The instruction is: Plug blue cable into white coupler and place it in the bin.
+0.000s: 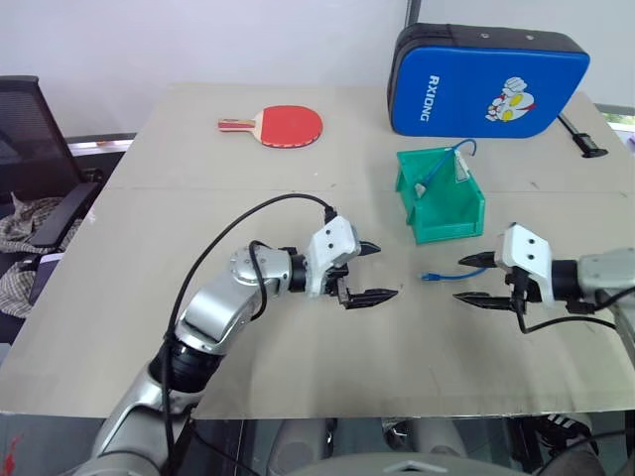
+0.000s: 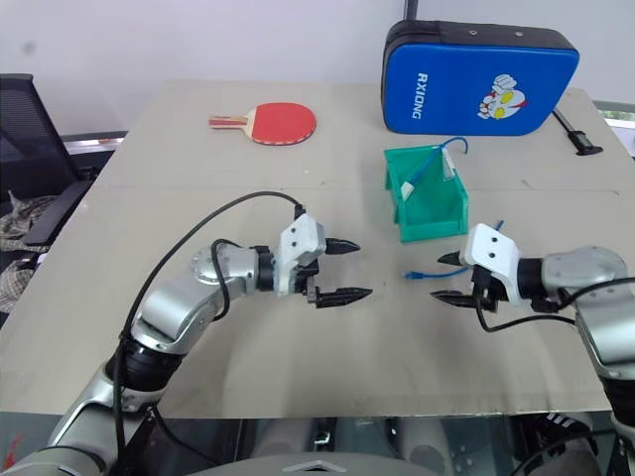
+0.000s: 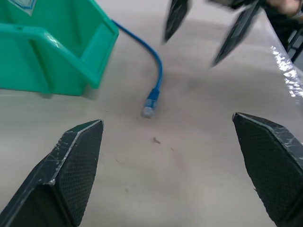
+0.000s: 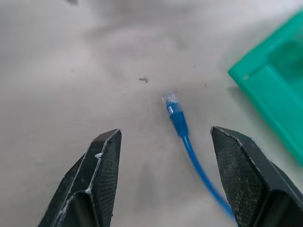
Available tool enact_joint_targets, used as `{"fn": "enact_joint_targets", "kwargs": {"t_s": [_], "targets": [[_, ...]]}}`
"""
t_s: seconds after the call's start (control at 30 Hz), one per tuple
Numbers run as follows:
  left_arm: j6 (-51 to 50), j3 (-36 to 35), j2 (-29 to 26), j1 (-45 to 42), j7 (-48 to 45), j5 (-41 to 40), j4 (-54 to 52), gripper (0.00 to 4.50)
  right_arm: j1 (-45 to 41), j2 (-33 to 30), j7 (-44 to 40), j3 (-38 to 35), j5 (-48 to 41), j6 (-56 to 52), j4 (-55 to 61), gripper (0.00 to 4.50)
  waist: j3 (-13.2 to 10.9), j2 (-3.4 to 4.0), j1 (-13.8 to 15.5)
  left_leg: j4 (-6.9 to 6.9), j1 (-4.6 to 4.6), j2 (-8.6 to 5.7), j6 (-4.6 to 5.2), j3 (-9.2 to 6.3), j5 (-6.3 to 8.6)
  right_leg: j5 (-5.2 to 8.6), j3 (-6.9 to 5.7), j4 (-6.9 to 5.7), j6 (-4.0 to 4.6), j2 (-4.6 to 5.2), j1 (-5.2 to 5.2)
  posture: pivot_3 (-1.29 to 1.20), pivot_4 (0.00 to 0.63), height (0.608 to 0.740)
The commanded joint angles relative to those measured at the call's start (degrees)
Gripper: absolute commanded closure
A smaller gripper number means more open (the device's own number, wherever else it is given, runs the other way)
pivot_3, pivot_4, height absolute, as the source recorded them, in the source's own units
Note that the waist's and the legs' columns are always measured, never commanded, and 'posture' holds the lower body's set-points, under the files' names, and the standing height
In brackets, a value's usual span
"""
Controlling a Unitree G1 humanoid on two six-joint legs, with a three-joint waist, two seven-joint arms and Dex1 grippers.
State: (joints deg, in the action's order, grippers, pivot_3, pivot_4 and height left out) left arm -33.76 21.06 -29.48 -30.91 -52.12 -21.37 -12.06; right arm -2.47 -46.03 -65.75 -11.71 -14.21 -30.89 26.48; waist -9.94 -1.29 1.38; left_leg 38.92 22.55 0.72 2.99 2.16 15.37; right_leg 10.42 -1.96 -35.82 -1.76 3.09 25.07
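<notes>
The blue cable's free plug end [image 1: 430, 278] lies on the table in front of the green bin [image 1: 440, 213]. From the plug the cord [image 3: 158, 71] runs back past the bin's corner. More blue cable [image 1: 466, 147] loops out of the bin, beside a small white piece [image 1: 461, 169] that looks like the white coupler. My right gripper [image 1: 459, 280] is open just right of the plug [image 4: 171, 105], which lies ahead between its fingers, untouched. My left gripper [image 1: 387, 270] is open a little to the plug's left, pointing at it [image 3: 150, 106].
A big blue zipped case [image 1: 488, 79] stands at the back right behind the bin. A red table-tennis paddle [image 1: 283, 126] lies at the back middle. A dark chair [image 1: 40, 169] stands off the table's left edge.
</notes>
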Motion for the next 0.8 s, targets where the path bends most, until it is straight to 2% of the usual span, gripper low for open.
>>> {"fn": "enact_joint_targets", "kwargs": {"t_s": [0.03,0.13,0.17,0.27,0.43,0.73,0.8], "targets": [[0.17,3.02,2.34,-5.1,-1.78,3.21,5.28,0.0,9.91,4.12,5.8,-10.88,-1.46,3.66,7.16,1.61,0.02,0.03,0.46,0.03,0.04,-0.04,0.0,-0.03,0.0,0.01,-0.02,-0.01,-0.03,-0.01,0.01,0.0,0.15,0.731],[1.26,4.76,3.96,-8.19,-3.19,5.59,9.4,0.0,16.02,8.56,9.61,-16.42,-5.1,2.2,10.32,1.61,0.03,0.07,-0.23,0.07,0.05,-0.1,0.0,0.02,0.0,-0.01,0.08,-0.03,-0.07,-0.04,0.03,0.0,0.15,0.731],[1.46,5.32,4.36,-8.98,-3.63,6.36,10.42,0.0,17.83,9.65,10.52,-17.58,-5.96,2.29,11.04,1.05,0.03,0.06,-0.5,0.11,0.04,-0.08,0.0,0.03,0.0,-0.01,0.1,-0.06,-0.07,-0.04,0.03,0.0,0.15,0.731],[2.62,6.47,5.64,-10.66,-4.73,8.28,13.12,0.0,23.14,12.64,11.85,-18.91,-7.6,4.92,13.43,0.02,0.04,0.07,-0.61,0.17,0.02,-0.02,0.0,0.03,0.0,0.08,0.17,-0.08,0.1,-0.06,0.02,0.0,0.15,0.731],[4.21,8.54,7.94,-12.96,-6.16,11.62,17.04,0.0,29.15,16.42,14.46,-18.7,-8.96,8.71,16.82,0.02,0.05,0.11,-0.59,0.19,0.06,-0.02,0.01,-0.1,0.0,0.11,0.2,-0.11,0.14,-0.11,0.02,0.0,0.15,0.731],[6.11,10.84,13.67,-16.79,-7.11,16.49,25.27,0.0,34.49,16.99,18.73,-16.74,-8.59,10.21,20.09,0.02,0.05,0.1,-0.48,0.26,0.13,-0.09,0.01,-0.13,0.0,0.12,0.27,-0.08,0.14,-0.09,0.02,0.0,0.15,0.731],[7.0,11.77,14.53,-17.42,-7.95,17.6,27.24,0.52,35.2,16.88,19.35,-16.26,-8.53,10.36,20.61,0.0,0.05,0.1,-0.49,0.25,0.13,-0.09,0.02,-0.15,0.0,0.12,0.25,-0.08,0.14,-0.1,0.02,0.0,0.15,0.731]]}}
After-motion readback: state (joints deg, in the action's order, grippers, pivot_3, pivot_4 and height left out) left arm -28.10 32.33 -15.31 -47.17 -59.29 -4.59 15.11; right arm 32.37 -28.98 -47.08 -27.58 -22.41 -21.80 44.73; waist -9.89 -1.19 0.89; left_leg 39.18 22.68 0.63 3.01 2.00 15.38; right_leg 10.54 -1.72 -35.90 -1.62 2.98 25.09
